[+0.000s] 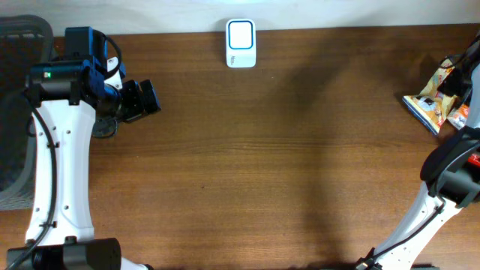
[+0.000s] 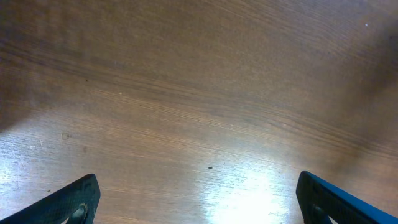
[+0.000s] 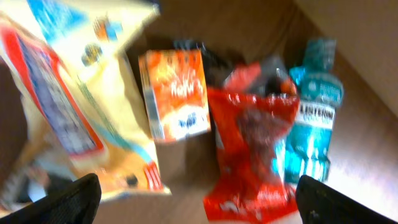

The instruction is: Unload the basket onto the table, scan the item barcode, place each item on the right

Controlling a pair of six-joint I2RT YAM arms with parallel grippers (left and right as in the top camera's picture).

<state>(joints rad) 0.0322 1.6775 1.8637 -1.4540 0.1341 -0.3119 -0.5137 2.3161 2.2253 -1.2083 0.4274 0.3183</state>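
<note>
Broadly, the wooden surface runs open from the white scanner at its far edge to the goods heaped far right of it, at the right edge. There the right hand is spread, pinching nothing, above a yellow bag, a red bag, a teal bottle seemingly reading "LISTERINE", and an orange box with blurred lettering. Left of the scanner, the left hand is spread over bare wood.
</note>
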